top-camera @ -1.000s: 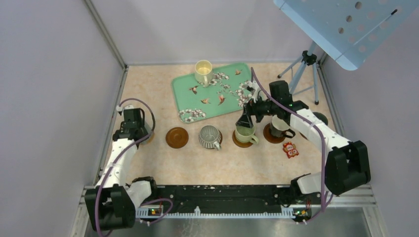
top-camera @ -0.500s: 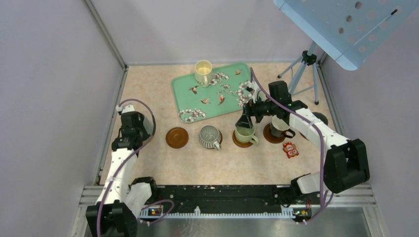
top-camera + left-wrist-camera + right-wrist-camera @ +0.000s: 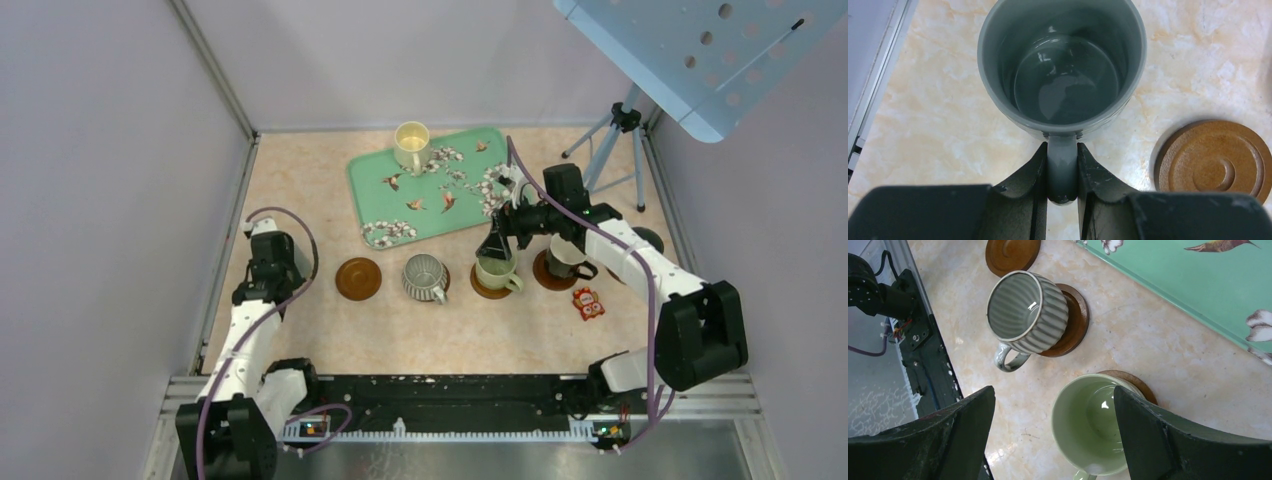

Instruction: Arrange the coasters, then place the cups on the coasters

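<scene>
My left gripper [image 3: 1062, 151] is shut on the handle of a grey cup [image 3: 1063, 65], which is upright over the tabletop. A bare brown coaster [image 3: 1215, 161] lies to its right, apart from it. In the top view the left gripper [image 3: 272, 262] hides that cup. My right gripper [image 3: 1053, 392] stands open above the pale green cup [image 3: 1093, 425], which sits on a coaster [image 3: 490, 288]. The ribbed cup [image 3: 1023, 310] rests on a coaster [image 3: 1073, 320]. A dark cup [image 3: 562, 262] sits on another coaster. The cream cup [image 3: 411, 145] stands on the tray.
The green floral tray [image 3: 440, 195] lies at the back centre. An empty coaster [image 3: 358, 278] lies left of the ribbed cup. A red trinket [image 3: 588, 303] sits at the right, a tripod [image 3: 615, 140] at the back right. The left wall [image 3: 873, 60] runs close beside the grey cup.
My left arm has barely moved, still gripping the grey cup's handle. The right arm has not moved.
</scene>
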You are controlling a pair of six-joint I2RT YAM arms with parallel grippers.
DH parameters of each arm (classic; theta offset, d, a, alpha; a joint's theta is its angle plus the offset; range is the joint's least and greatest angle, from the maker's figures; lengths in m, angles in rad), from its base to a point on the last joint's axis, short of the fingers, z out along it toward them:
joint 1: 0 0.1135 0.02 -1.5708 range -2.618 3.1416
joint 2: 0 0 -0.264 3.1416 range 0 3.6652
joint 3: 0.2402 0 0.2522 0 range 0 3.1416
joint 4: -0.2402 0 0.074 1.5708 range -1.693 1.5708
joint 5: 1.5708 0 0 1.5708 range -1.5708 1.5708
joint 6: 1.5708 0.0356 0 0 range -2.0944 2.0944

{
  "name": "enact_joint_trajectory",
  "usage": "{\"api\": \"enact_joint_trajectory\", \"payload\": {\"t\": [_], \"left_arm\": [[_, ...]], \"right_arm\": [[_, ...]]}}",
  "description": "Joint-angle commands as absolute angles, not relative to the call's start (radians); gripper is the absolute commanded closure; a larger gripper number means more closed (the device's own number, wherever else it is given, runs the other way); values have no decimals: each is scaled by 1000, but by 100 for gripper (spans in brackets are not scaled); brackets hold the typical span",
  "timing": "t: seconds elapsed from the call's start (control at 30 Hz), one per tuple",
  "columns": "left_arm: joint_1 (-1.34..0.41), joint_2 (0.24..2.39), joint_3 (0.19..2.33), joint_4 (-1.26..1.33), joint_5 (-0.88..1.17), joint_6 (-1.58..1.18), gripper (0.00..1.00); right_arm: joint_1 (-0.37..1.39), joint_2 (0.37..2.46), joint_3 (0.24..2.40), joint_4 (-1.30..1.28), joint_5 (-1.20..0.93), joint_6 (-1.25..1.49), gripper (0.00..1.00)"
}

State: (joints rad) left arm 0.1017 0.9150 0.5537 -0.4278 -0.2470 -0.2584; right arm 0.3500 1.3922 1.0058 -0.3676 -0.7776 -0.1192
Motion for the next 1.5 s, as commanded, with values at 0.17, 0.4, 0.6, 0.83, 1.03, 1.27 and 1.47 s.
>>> {"api": "enact_joint_trajectory", "payload": {"t": [0.17, 0.4, 0.6, 0.83, 1.03, 1.27, 1.47], "left_arm": [[101, 929, 549, -275, -268, -256, 75], [101, 939, 556, -288, -264, -270, 60], [101, 935, 571, -320, -251, -291, 48], [100, 932, 701, -478, -200, -317, 29], [100, 920, 827, -566, -150, -193, 23], [-13, 1095, 1046, -584, -101, -146, 13], [-231, 1317, 1212, -500, -182, -170, 10]], "right_arm": [[340, 1406, 1027, -368, -807, -122, 14], [340, 1413, 1026, -366, -805, -115, 13], [340, 1413, 1027, -367, -805, -115, 13], [339, 1414, 1028, -367, -807, -113, 13], [341, 1425, 1038, -367, -808, -109, 13], [339, 1434, 1046, -369, -786, -102, 13], [340, 1431, 1046, -365, -726, -98, 13]]}}
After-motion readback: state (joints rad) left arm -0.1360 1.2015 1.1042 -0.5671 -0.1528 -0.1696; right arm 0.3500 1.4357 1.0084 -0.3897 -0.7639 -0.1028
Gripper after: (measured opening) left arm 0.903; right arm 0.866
